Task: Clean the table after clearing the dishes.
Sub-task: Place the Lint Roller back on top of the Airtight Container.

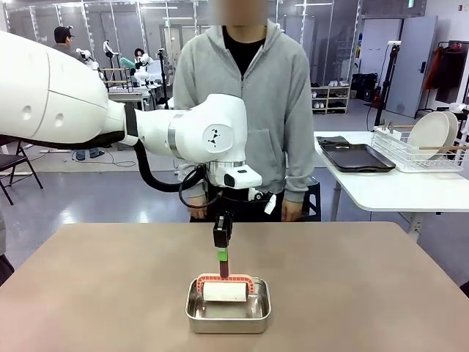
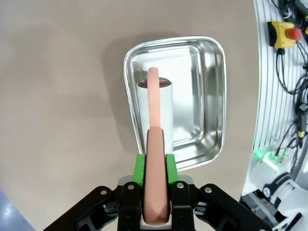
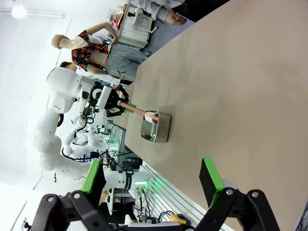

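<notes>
Table (image 1: pixel 352 293), tan and bare apart from a metal pan (image 1: pixel 228 308) near its robot-side edge. Directly above the pan, left gripper (image 2: pixel 155 192) clamped on a pink-handled lint roller (image 2: pixel 155 110) being lowered inside; right gripper (image 3: pixel 151 175) spread wide. Possibly dragging the pan along if the roller snags its wall on lowering.

The floor (image 1: pixel 88 198) is gray and shiny. A white table (image 1: pixel 396 187) stands at the right, with a wire rack (image 1: pixel 418 150) on it. Far back there are glass walls (image 1: pixel 117 29), a folding chair (image 1: pixel 15 165) and shelves (image 1: pixel 330 99).
</notes>
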`<action>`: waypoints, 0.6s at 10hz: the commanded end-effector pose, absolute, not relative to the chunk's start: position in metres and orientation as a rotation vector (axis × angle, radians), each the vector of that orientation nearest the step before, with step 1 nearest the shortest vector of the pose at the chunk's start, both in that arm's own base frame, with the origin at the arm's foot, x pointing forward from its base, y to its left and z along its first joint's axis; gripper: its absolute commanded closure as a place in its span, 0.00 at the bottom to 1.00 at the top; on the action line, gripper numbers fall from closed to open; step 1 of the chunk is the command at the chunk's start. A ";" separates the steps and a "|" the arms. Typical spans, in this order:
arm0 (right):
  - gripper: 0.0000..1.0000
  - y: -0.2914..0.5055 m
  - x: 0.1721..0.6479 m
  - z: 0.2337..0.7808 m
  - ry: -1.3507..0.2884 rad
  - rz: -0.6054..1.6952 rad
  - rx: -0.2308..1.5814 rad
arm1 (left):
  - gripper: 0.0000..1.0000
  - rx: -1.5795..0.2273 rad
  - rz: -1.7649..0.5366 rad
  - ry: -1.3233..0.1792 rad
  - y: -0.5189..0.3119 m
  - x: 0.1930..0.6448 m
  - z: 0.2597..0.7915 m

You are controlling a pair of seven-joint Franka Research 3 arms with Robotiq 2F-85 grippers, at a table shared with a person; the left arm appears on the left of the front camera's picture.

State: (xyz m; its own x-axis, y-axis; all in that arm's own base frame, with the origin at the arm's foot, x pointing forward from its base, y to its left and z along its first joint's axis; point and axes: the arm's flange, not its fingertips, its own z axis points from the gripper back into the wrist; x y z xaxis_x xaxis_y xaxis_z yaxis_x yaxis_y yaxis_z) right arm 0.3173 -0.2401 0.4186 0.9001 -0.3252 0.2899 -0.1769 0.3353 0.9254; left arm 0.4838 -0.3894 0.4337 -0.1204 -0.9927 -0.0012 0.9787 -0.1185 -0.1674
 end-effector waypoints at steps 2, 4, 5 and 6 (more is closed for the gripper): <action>0.00 -0.240 0.316 0.421 -0.480 -0.101 1.231 | 0.79 -0.083 -1.609 0.159 -0.390 0.497 0.420; 0.00 -0.240 0.316 0.421 -0.480 -0.101 1.231 | 0.79 -0.104 -1.560 0.151 -0.388 0.499 0.407; 0.00 -0.240 0.316 0.421 -0.480 -0.101 1.231 | 0.79 -0.108 -1.553 0.180 -0.388 0.501 0.400; 0.00 -0.240 0.316 0.421 -0.480 -0.101 1.231 | 0.79 -0.115 -1.540 0.193 -0.386 0.504 0.396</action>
